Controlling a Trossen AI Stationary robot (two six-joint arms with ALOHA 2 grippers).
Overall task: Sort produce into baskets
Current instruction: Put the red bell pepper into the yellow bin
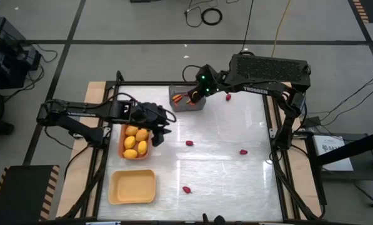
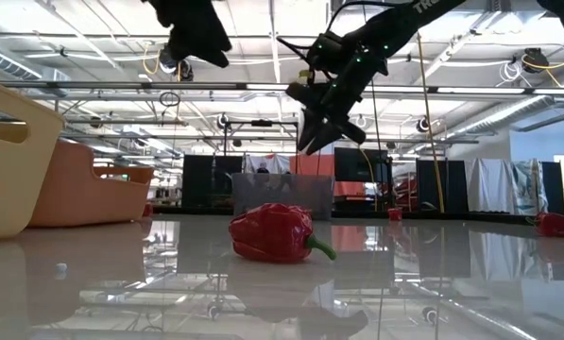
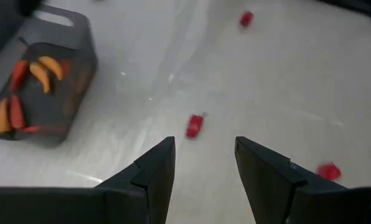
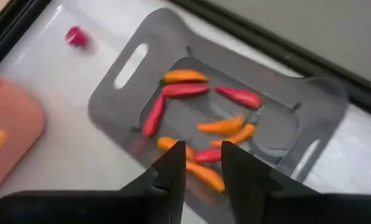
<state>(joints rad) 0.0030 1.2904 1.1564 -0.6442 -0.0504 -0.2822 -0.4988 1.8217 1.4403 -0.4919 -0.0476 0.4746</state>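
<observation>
High view showed the white table (image 1: 223, 156) with both dark arms reaching over its far half. The right arm came in from the far right corner, and the right gripper (image 1: 195, 95) hung above the grey bin (image 1: 187, 100) at the far edge, near the middle. In the right wrist view its two fingers (image 4: 173, 168) stood a little apart with nothing between them, directly over the bin (image 4: 141, 62), which held a heap of thin orange and red sticks (image 4: 222, 127). The left arm stretched in from the left side; the left gripper (image 1: 156, 136) hovered beside the orange-brown tray (image 1: 122, 144), whose floor was covered with yellow-orange oval fruits (image 1: 136, 142). The left wrist view showed its fingers (image 3: 154, 174) parted and empty above bare table. Nearer the front left corner sat the pale yellow tray (image 1: 132, 187), with nothing visible inside it. Small dark-red pieces lay scattered loose on the table: one near the centre (image 1: 189, 143), one toward the right (image 1: 243, 151), one near the front (image 1: 187, 189), and one by the far edge just right of the bin (image 1: 228, 97). In the low view the nearest of them (image 2: 272, 232) looked like a little red pepper with a green stem.
</observation>
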